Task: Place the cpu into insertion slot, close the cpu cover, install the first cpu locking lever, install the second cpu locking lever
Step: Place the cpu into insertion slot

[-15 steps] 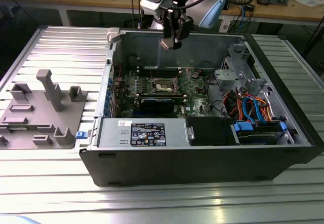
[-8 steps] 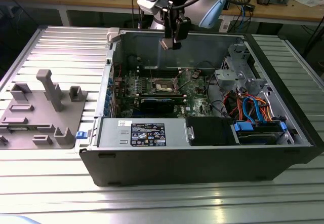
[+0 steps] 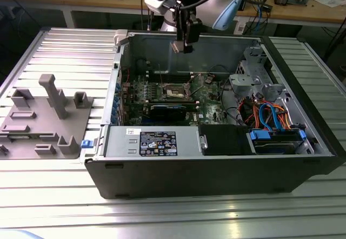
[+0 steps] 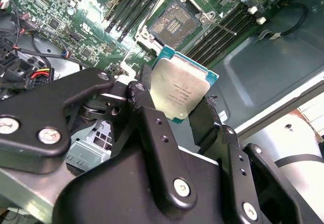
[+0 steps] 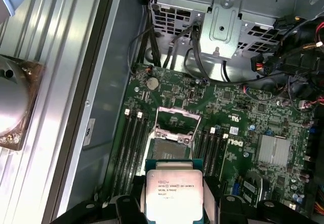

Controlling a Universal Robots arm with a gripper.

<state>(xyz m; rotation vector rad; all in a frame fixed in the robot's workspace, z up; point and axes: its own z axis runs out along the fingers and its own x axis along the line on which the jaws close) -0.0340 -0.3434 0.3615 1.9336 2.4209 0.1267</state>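
- The black two-fingered hand [image 4: 174,100] grips the small silver-grey square cpu [image 4: 181,89].
- The cpu hangs above the open socket [image 4: 174,25] of the green motherboard [image 4: 86,41].
- The thin silver square cpu cover [image 5: 175,118] stands raised.

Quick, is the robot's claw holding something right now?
Gripper: part open, holding the chip up above the open socket.

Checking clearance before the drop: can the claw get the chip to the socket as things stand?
Probably yes. The claw grips the chip above the open case. The socket lies bare with its cover swung up, and nothing visible crosses the gap between them.
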